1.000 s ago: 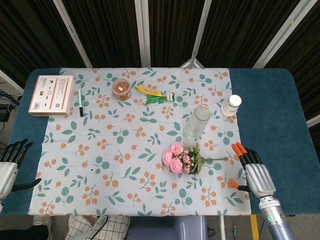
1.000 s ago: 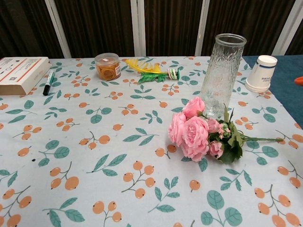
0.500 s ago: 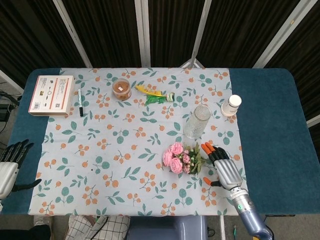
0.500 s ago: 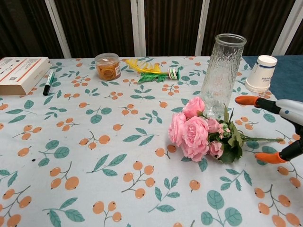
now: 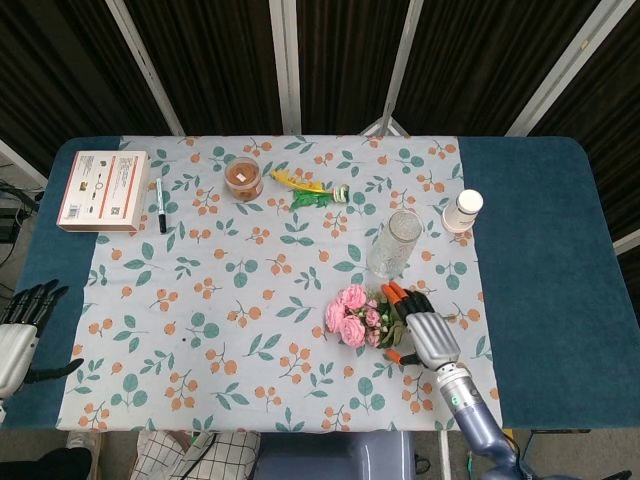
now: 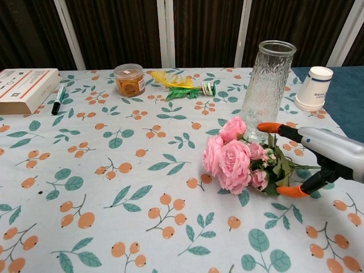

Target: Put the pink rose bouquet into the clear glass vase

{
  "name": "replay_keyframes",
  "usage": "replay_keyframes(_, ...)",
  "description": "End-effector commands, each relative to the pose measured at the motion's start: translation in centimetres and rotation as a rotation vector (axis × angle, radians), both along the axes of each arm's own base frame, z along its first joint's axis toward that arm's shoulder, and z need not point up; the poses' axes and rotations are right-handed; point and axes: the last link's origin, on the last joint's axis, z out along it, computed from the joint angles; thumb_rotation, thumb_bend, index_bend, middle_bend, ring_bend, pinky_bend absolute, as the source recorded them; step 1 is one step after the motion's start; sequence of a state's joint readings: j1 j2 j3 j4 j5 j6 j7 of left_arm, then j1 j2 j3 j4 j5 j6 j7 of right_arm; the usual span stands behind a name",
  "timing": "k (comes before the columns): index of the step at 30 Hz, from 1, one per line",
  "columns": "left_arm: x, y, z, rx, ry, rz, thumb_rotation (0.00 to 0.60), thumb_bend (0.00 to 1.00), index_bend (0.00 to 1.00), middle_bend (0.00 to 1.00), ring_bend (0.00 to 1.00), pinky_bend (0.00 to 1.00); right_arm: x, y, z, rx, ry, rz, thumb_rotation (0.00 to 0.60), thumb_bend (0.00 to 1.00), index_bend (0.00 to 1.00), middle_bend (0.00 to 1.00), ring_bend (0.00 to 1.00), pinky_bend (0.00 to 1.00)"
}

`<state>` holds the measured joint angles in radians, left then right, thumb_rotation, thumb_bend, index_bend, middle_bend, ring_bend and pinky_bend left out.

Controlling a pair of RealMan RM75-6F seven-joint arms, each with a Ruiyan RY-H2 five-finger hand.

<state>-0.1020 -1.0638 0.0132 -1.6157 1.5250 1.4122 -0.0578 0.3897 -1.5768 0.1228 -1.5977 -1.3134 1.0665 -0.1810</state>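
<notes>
The right hand (image 6: 318,159) is wide open around the pink rose bouquet (image 6: 242,162) stems, ready to squeeze, then lift it to the clear glass vase (image 6: 267,88).

Box (image 5: 102,189) label print too small; unreadable.

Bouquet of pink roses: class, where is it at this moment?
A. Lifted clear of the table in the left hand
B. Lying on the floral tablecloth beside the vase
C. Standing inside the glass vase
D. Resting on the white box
B. The pink rose bouquet lies flat on the tablecloth next to the upright, empty glass vase, with the right hand open around its stems.
</notes>
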Motion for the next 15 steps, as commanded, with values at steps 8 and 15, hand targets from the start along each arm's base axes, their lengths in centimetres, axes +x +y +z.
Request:
replay_keyframes(8, -0.1, 0.0, 0.0, -0.004, 0.001, 0.007, 0.600, 0.00, 0.00, 0.00, 0.00, 0.00, 0.9, -1.4, -2.0, -0.001, -0.008, 0.008, 0.600, 0.28, 0.04, 0.16, 0.16, 0.09)
replay_keyframes(15, -0.1, 0.1, 0.0, -0.006, -0.002, 0.011, 0.600, 0.00, 0.00, 0.00, 0.00, 0.00, 1.3, -2.0, -3.1, 0.007, -0.020, -0.002, 0.600, 0.28, 0.23, 0.36, 0.37, 0.25)
